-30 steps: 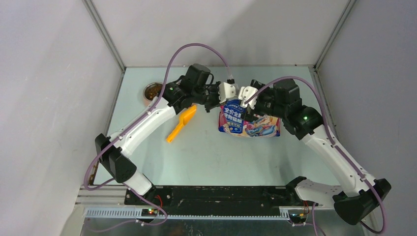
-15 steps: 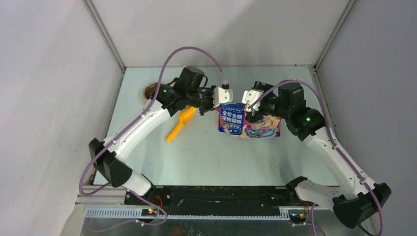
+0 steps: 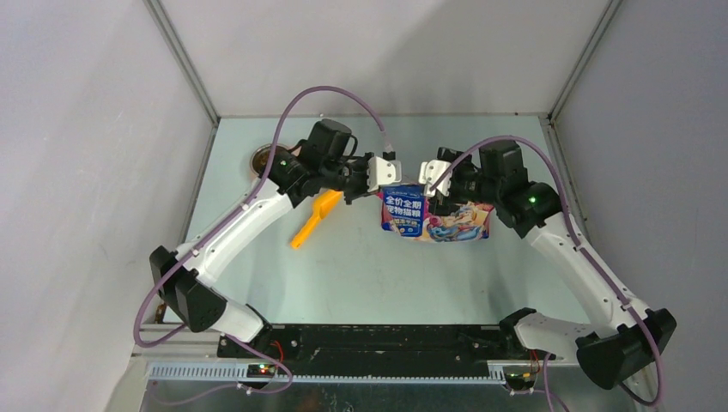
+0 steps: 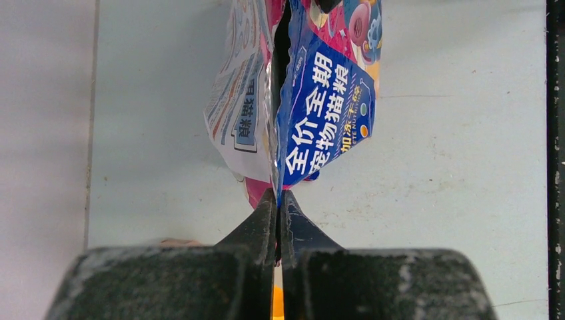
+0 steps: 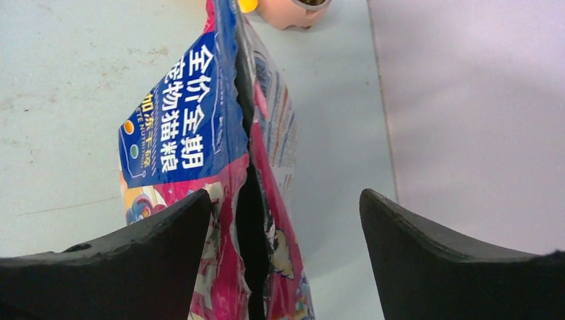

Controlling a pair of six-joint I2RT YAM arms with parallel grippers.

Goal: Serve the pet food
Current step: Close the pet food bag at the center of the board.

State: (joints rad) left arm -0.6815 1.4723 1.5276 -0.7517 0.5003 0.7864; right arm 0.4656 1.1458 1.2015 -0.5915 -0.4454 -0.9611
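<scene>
- While stretched across the upper left of the top view, the left hand pinches the pet food bag edge.
- Right hand straddles the bag, fingers apart.

— What does the bag look like?
— Glossy. Blue with white Chinese lettering near the top, pink with cartoon art below.
— Where is it?
— On the table, mid-width towards the far side. Its mouth end is raised and the left gripper pinches the rim.
— Open?
— Yes, the mouth gapes in a narrow dark slit, and the contents can't be seen.
</scene>
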